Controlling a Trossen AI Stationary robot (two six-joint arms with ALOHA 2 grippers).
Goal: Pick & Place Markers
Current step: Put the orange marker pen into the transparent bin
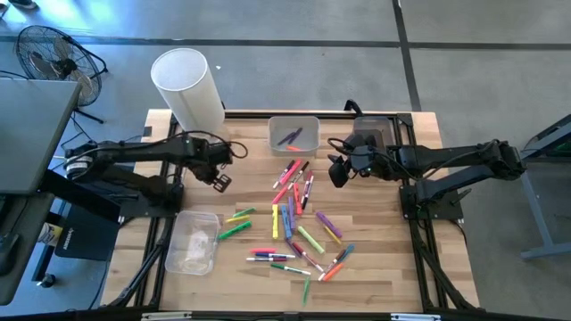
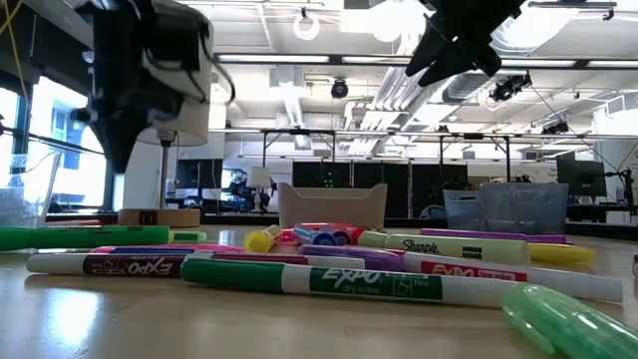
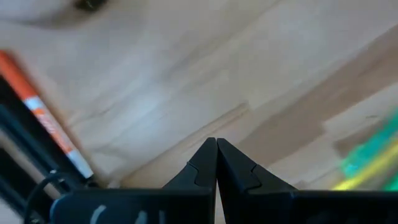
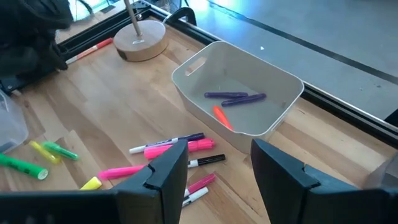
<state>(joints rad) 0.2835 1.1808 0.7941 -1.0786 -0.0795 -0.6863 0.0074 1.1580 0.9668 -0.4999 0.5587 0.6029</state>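
Many coloured markers point(image 1: 294, 214) lie scattered on the wooden table's middle; the low view shows them close up point(image 2: 299, 269). A grey open bin point(image 1: 294, 134) at the far edge holds two purple markers point(image 4: 236, 96) and an orange one point(image 4: 222, 117). My right gripper point(image 4: 217, 155) hovers open above the table, right of the bin and pile point(image 1: 337, 174). My left gripper point(image 3: 216, 144) is shut and empty, raised over bare wood left of the pile point(image 1: 219, 181). Green and yellow markers point(image 3: 367, 162) lie near it.
A clear plastic bin point(image 1: 192, 242) sits near the table's left near corner. A lamp with a white shade point(image 1: 187, 85) stands at the far left, its round base point(image 4: 142, 40) on the wood, with an orange-and-white marker point(image 4: 93, 48) beside it. A fan point(image 1: 49, 53) stands off the table.
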